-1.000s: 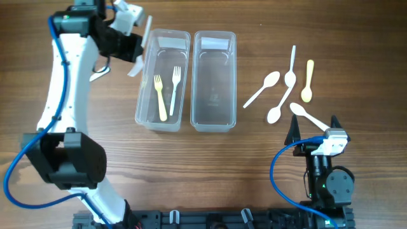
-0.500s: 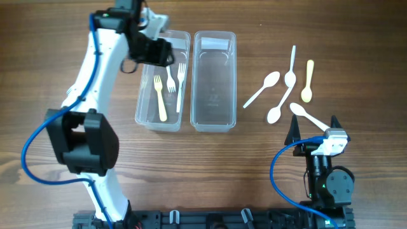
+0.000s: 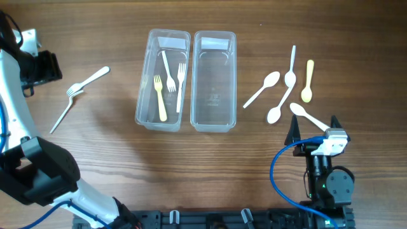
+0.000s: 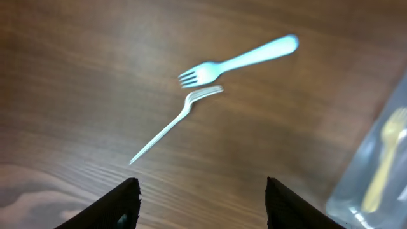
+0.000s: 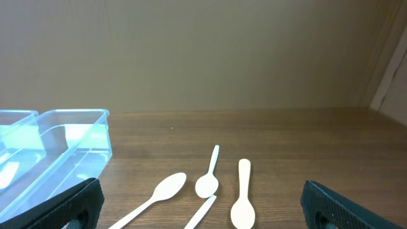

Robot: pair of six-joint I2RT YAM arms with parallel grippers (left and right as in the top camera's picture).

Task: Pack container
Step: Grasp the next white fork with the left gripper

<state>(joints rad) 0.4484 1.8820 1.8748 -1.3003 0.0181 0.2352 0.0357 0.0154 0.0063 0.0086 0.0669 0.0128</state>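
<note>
— Looking down from overhead, we are seeing the left gripper [image 3: 49,67] hanging over the far left edge of the brown wooden table [image 3: 114,152], are we not?

— We are. In the wrist view its two black fingers [image 4: 124,203] are standing wide apart, and they are gripping nothing.

— Below it we are finding a white plastic fork [image 4: 241,58] and another white plastic fork [image 4: 173,126] on its side lying on the wood. Blur is keeping us from telling whether their tines are touching.

— Both are lying well apart from the left clear plastic container [image 3: 141,95], which is holding a yellow plastic fork [image 3: 159,98] and two white forks [image 3: 180,86] on its floor.

— Just beside that one, the right clear plastic container [image 3: 230,95] is standing with its long wall alongside.

— Further right, we are counting four white plastic spoons [image 3: 262,89] and a yellow plastic spoon [image 3: 308,83] lying loose on the table.

— Near the closest white spoon the right gripper [image 3: 313,127] is resting, its fingers [image 5: 76,203] standing wide open and holding nothing.
</note>
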